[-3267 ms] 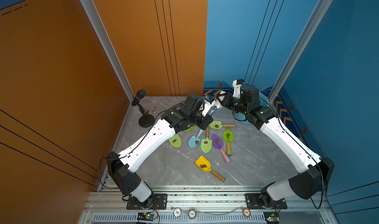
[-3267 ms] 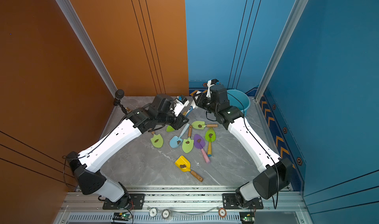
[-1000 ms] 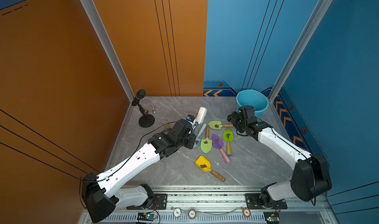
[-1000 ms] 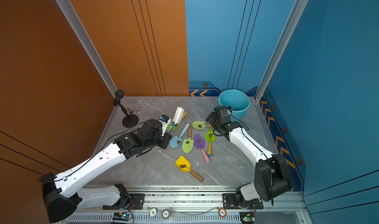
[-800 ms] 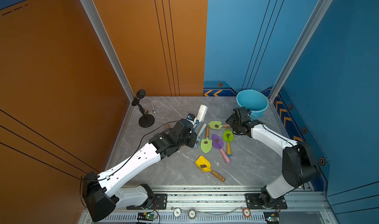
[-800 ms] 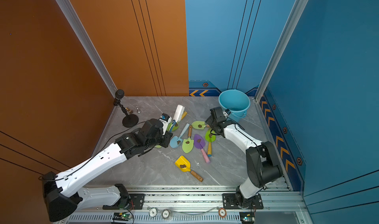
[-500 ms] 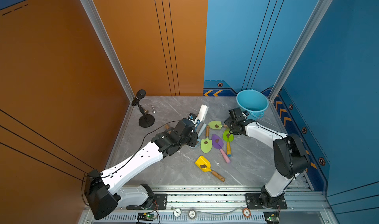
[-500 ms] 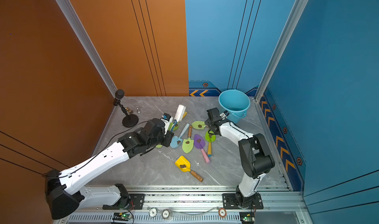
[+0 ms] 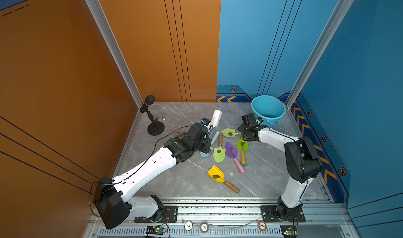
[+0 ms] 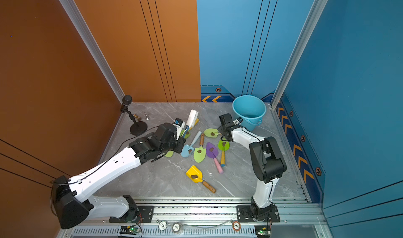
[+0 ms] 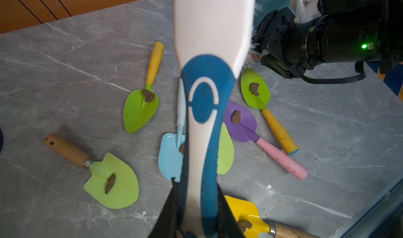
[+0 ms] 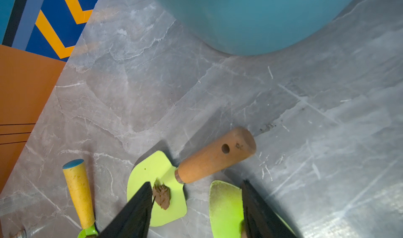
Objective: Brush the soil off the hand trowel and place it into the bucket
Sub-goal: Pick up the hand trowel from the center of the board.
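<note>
Left tool (image 11: 197,201): clamped shut on the blue-and-white handle of the scrubbing brush (image 11: 209,30), with a finger on each side of the handle's end.
Scrubbing brush: its white head (image 9: 216,117) points toward the far edge of the tabletop (image 9: 185,182). The bristles face the right arm's side.
Right tool (image 12: 196,183): the jaws stand apart and hold nothing. It sits low over the light-green trowel (image 12: 157,171), near the bucket (image 12: 261,19).
Right tool fingers: one tip (image 12: 141,199) is just beside the soil lump (image 12: 161,195) on that blade. The other (image 12: 255,204) is over the tip of a second green blade (image 12: 224,204). Whether either touches cannot be told.
Light-green trowel: it lies flat on the tabletop. Its wooden handle (image 12: 216,156) runs out ahead of the fingertips, not between them, toward the bucket and apart from it.
Soil lump: on the blade, close to the handle's neck.
Bucket: stands upright in the far right corner of the tabletop in both top views (image 9: 271,119) (image 10: 248,119).
Other trowels: the purple one (image 9: 231,149), a green one (image 9: 219,154) and a light-blue one (image 10: 187,150) lie clustered mid-tabletop. The yellow scoop (image 9: 216,174) lies nearer the front edge. Each carries a soil lump.
</note>
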You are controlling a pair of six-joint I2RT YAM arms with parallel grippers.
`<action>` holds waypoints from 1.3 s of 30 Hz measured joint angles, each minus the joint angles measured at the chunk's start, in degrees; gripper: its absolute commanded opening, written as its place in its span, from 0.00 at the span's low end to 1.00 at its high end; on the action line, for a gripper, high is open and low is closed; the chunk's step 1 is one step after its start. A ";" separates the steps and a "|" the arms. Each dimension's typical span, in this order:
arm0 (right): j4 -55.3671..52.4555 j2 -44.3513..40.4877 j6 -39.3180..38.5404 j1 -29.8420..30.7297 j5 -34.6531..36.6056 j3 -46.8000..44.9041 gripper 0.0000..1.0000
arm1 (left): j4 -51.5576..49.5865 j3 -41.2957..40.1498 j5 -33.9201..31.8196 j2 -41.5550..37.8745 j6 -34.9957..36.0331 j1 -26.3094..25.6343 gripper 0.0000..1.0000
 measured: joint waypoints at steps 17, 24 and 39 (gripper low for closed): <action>1.25 5.53 -0.87 -0.66 1.11 3.15 0.65 | 0.04 0.92 1.05 1.25 0.28 0.37 0.00; 1.46 8.41 -1.97 -0.76 1.27 6.23 0.64 | 0.02 1.90 1.03 1.92 0.57 0.42 0.00; 1.03 16.46 -6.38 -0.87 -0.90 14.56 0.58 | 0.22 2.99 0.83 4.04 0.68 0.98 0.00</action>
